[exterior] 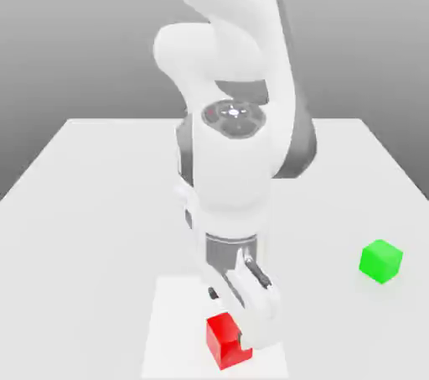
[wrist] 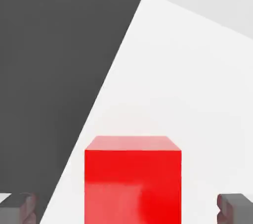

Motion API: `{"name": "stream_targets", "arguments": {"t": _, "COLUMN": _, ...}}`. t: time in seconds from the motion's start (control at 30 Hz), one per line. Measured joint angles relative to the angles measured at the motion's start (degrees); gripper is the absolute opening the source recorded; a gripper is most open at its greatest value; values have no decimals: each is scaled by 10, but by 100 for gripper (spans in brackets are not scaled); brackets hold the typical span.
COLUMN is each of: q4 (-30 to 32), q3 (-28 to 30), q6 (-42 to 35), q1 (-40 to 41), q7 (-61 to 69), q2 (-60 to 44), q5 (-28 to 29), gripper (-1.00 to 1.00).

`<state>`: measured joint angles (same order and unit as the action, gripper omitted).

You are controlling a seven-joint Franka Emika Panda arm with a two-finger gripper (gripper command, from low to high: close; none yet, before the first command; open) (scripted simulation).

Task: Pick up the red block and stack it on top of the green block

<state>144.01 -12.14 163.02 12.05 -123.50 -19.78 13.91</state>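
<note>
Our gripper (wrist: 126, 208) stands spread wide, its two fingers (wrist: 18, 207) flanking the red block (wrist: 132, 181) with clear gaps on both sides in the hand view, so nothing is pinched yet. In the exterior view the gripper (exterior: 243, 328) hangs low at the near edge of the table (exterior: 100, 202), right at the red block (exterior: 226, 340), and one finger hides part of the cube's side there. We judge we are in the reach-and-grasp step: the block sits between the jaws, resting on the table, not lifted. What we need next is to press the fingers together squarely on its two opposite faces, perhaps after settling a little lower; we cannot tell how deep the fingertips reach. The green block (exterior: 381, 261) waits well apart, toward the exterior view's right, bare on top.
</note>
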Motion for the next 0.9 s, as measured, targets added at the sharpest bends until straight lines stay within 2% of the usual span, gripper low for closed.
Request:
{"name": "stream_targets", "arguments": {"t": 0.23, "q4": -1, "q3": 3, "q6": 5, "q1": -3, "q7": -3, "q2": -5, "q5": 3, "gripper": -100}}
{"name": "stream_targets", "arguments": {"t": 0.43, "q4": 20, "q3": -51, "q6": -75, "q1": 19, "q7": 51, "q2": 99, "q5": -74, "gripper": -100}}
{"name": "stream_targets", "arguments": {"t": 0.53, "q4": 38, "q3": -104, "q6": -88, "q1": -20, "q7": 56, "q2": 136, "q5": -108, "gripper": -100}}
{"name": "stream_targets", "arguments": {"t": 0.63, "q4": 56, "q3": -150, "q6": -97, "q1": -93, "q7": 58, "q2": 169, "q5": -139, "gripper": -100}}
{"name": "stream_targets", "arguments": {"t": 0.9, "q4": 107, "q3": -224, "q6": -110, "q1": -257, "q7": 40, "q2": 235, "q5": -188, "gripper": -100}}
